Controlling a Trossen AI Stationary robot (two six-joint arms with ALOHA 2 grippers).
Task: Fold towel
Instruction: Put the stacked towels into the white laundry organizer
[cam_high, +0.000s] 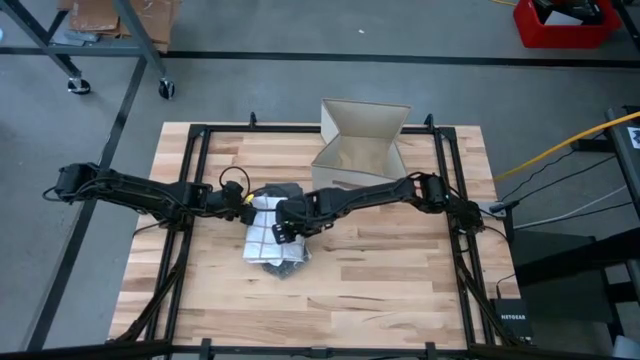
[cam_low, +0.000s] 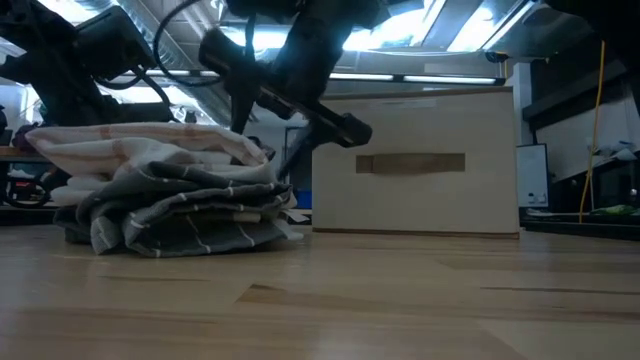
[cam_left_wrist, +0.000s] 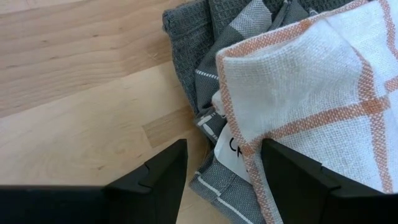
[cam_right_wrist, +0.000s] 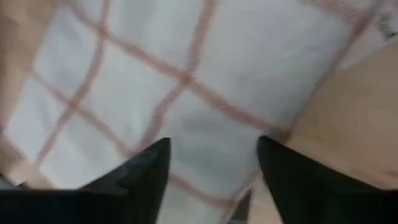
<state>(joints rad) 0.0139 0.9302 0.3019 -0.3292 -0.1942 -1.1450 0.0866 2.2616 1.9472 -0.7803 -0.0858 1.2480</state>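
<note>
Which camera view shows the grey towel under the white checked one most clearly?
The low view: the grey towel lies crumpled, full width, under the white checked towel. The left wrist view shows one corner, the high view only edges, the right wrist view none.

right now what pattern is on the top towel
White woven towel with an orange grid of lines, clearest in the left wrist view.

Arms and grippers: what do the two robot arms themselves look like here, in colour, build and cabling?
Both arms are dark, near-black, jointed links seen from above. The left gripper has two black, wedge-shaped fingers with flat angular faces; the right gripper has the same black tapered fingers. A thin black cable loops above the left arm's wrist. A yellow mark is visible on the left arm near its gripper.
</note>
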